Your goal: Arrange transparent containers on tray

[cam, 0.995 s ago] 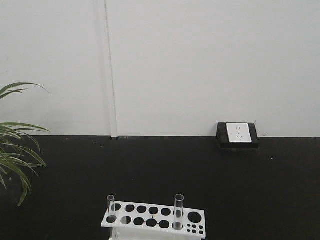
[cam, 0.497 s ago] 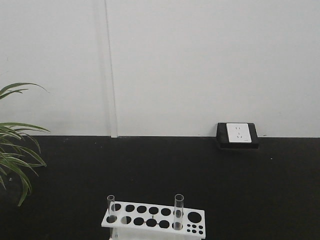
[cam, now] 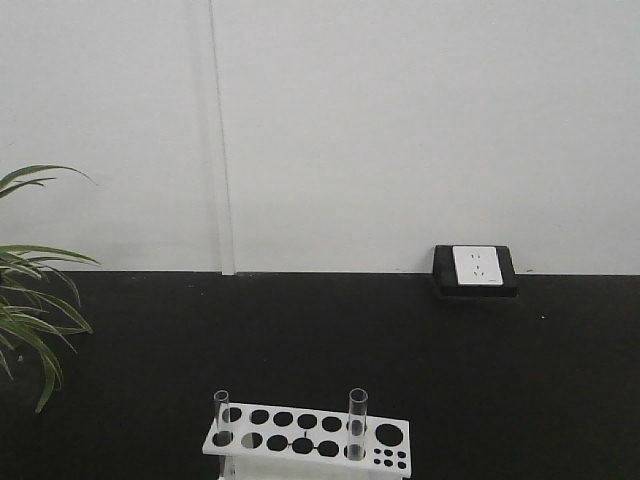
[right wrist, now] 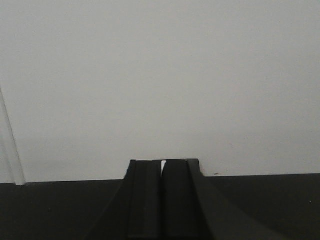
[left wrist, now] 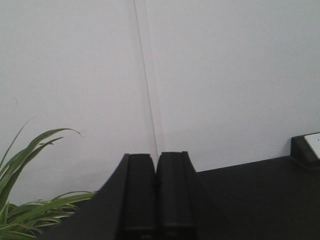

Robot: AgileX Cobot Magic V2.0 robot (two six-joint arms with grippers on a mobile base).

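Two clear glass test tubes stand upright in a white rack (cam: 310,441) with round holes at the bottom edge of the front view, one at the rack's left end (cam: 222,413) and one right of its middle (cam: 357,420). The yellow tray is out of view. My left gripper (left wrist: 157,161) is shut with nothing between its black fingers, pointing at the white wall. My right gripper (right wrist: 162,165) is shut too, empty, also facing the wall. Neither gripper shows in the front view.
A black surface runs below a white wall. A white socket in a black block (cam: 476,269) sits at the wall's foot on the right. A green plant (cam: 25,300) reaches in from the left and shows in the left wrist view (left wrist: 27,210).
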